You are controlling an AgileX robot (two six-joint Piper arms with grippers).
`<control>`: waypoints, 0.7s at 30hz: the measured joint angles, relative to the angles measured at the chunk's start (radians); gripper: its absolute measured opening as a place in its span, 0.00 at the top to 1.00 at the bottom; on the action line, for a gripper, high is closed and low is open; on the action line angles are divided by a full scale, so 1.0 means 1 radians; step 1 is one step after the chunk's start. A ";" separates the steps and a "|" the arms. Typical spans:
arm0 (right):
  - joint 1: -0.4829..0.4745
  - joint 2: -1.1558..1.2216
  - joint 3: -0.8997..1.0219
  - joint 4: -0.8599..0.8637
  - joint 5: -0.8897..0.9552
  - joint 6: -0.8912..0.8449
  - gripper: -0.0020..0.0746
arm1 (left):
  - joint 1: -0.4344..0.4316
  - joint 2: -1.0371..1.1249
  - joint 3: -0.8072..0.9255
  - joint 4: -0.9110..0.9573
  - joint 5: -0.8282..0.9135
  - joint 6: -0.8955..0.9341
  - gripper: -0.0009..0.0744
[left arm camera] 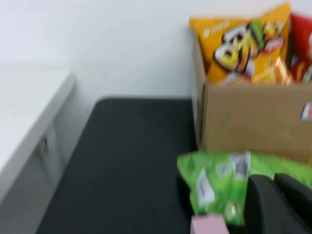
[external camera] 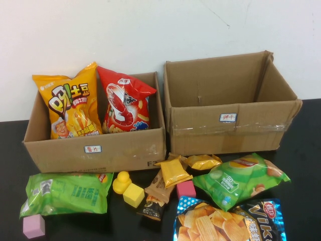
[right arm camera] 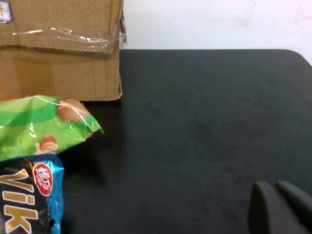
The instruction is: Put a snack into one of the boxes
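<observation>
Two open cardboard boxes stand at the back. The left box (external camera: pixel 60 150) holds an orange chip bag (external camera: pixel 70 105) and a red shrimp-chip bag (external camera: pixel 125 103). The right box (external camera: pixel 200 135) looks empty. In front lie a green bag (external camera: pixel 67 193), another green bag (external camera: pixel 241 178), a blue chip bag (external camera: pixel 225 221), two small yellow packets (external camera: pixel 174 171) and a brown packet (external camera: pixel 155 193). Neither gripper shows in the high view. My left gripper (left arm camera: pixel 274 179) is shut and empty, near the left green bag (left arm camera: pixel 219 180). My right gripper (right arm camera: pixel 274 186) is shut and empty, over bare table to the right of the blue bag (right arm camera: pixel 29 200).
A yellow duck (external camera: pixel 122 182), a yellow cube (external camera: pixel 133 195) and two pink cubes (external camera: pixel 34 227) (external camera: pixel 185 189) lie among the snacks. A white table edge (left arm camera: pixel 34 122) stands off to the left of the black table.
</observation>
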 joint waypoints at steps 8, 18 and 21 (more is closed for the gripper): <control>0.000 0.000 0.000 0.000 0.002 0.000 0.98 | -0.071 0.000 0.000 0.020 0.067 0.002 0.99; 0.000 0.000 0.000 0.000 0.002 0.000 0.98 | -0.090 0.000 0.000 0.048 0.070 0.006 0.99; 0.000 0.000 0.000 0.000 0.002 0.000 0.98 | -0.090 0.000 0.000 0.048 0.070 0.006 0.99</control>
